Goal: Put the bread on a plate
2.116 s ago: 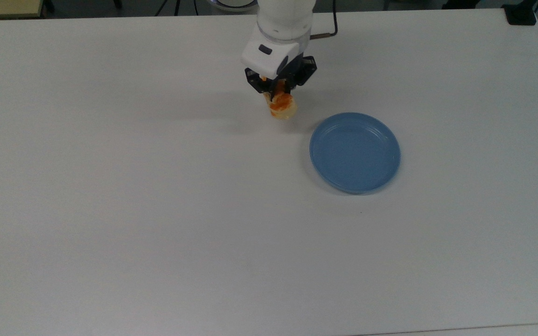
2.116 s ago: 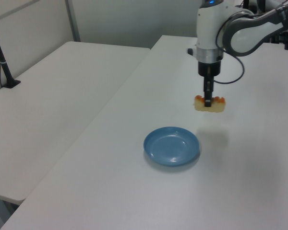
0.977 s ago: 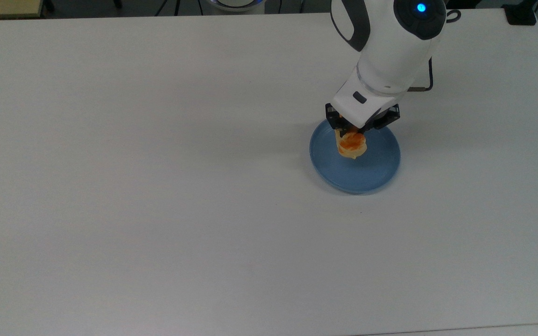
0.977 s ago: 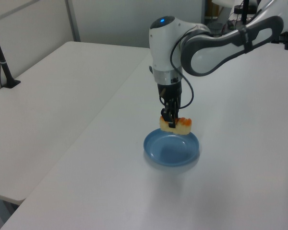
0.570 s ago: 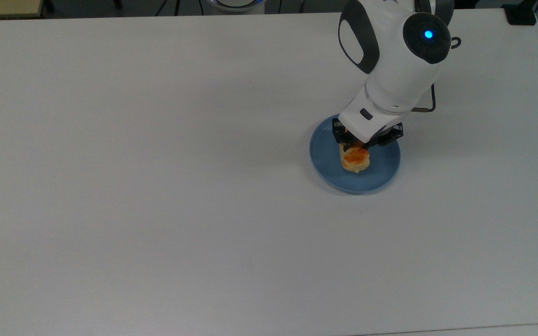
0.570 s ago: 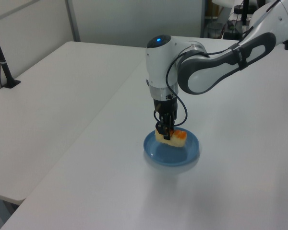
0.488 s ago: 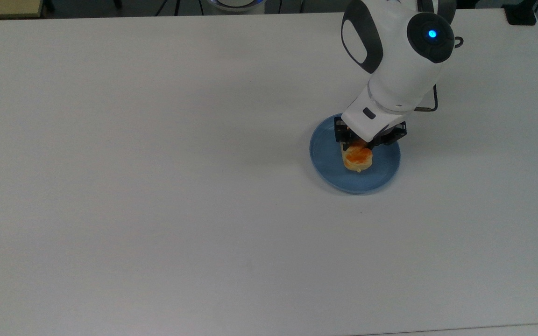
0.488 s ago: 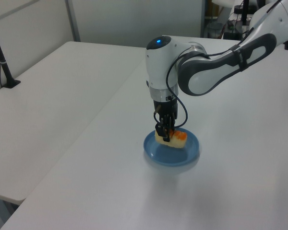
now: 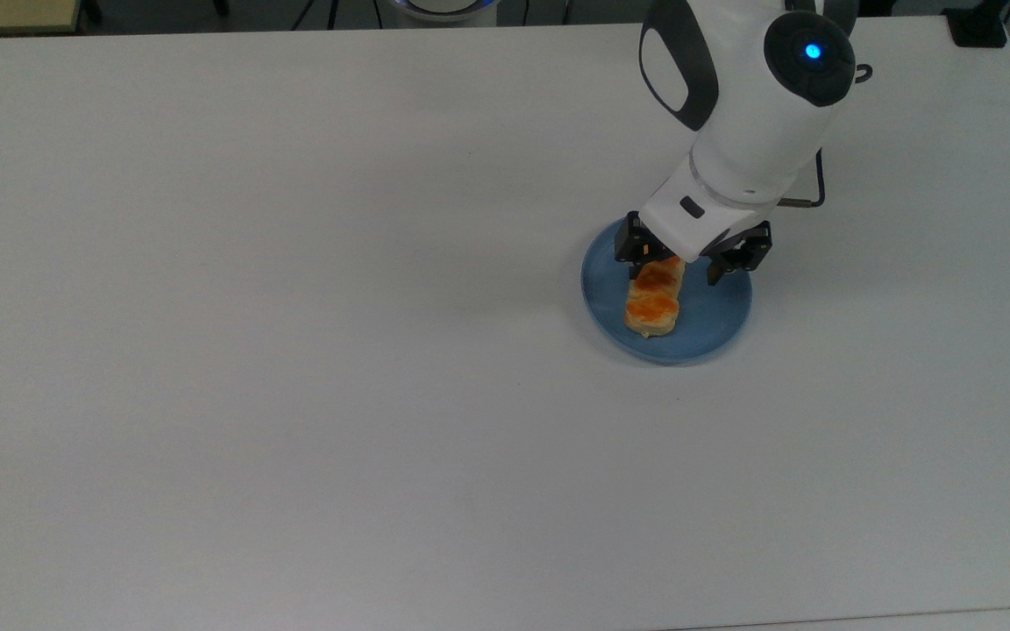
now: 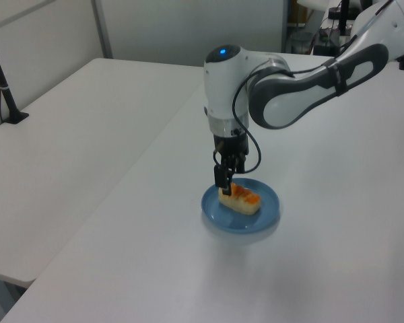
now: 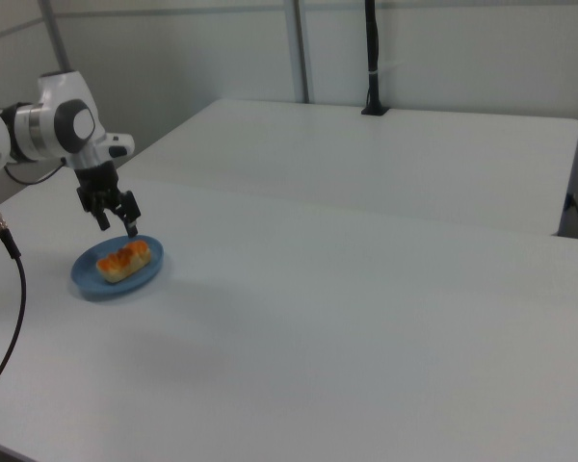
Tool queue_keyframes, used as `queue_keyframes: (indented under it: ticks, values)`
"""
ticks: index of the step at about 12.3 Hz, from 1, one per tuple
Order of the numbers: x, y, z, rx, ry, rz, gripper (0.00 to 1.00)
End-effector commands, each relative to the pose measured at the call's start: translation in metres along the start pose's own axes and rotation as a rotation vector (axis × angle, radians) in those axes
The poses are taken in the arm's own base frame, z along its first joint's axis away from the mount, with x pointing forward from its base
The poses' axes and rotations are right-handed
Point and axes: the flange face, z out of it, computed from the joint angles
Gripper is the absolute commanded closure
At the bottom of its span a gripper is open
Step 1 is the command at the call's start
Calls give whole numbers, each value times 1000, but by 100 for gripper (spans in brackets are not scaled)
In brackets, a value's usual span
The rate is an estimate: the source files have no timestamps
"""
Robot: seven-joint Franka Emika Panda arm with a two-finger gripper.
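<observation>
Table (image 9: 295, 394): a white top is seen, bare across the frame's lower half.
Plate (image 9: 715, 329): a blue round plate is seen right of centre.
Bread (image 9: 652, 302): it is laid flat on the plate, orange bumps up.
Gripper (image 9: 689, 263): fingers are spread apart, just above the bread's far end, nothing held.
</observation>
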Motion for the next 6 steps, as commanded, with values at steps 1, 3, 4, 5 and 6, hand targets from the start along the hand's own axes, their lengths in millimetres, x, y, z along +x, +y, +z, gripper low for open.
queue_keyframes:
  ticks: [1,3,4,5,6]
  values:
    - [-9,64,-94,-14,30,83,0]
    - [-21,129,-158,-19,23,89,0]
    - [-31,163,-187,-21,24,67,0]
    - [-45,193,-210,-26,3,43,0]
    - [-58,225,-231,-28,-10,26,0]
